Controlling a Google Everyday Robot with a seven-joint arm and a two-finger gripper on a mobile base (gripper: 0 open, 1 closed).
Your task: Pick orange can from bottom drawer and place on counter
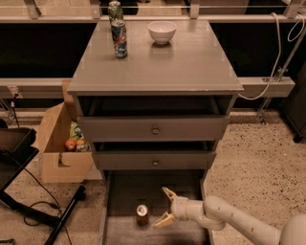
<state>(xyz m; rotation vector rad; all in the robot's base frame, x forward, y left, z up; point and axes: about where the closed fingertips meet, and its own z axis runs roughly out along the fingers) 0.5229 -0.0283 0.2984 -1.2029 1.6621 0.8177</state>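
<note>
Speckled stone flooring (258,158) is spreading out around a grey three-drawer cabinet (153,128), and beside it on the left an open cardboard box (55,139) is sitting with some colourful bits inside. Up on the wide, flat grey counter (158,62) a tall blue-and-red can (119,39) is standing upright, with a green can (114,8) just behind it and a small white bowl (162,32) off to the right. Down below, the long, shallow grey bottom drawer (143,186) is hanging pulled out, and the small orange can with its silver top (142,214) is standing upright on the drawer floor. A pale robot arm (229,220) is reaching in from the lower right, and its two-finger gripper (161,207) is hovering just beside the can's right side, its tan fingers (168,193) spread wide and holding nothing.
</note>
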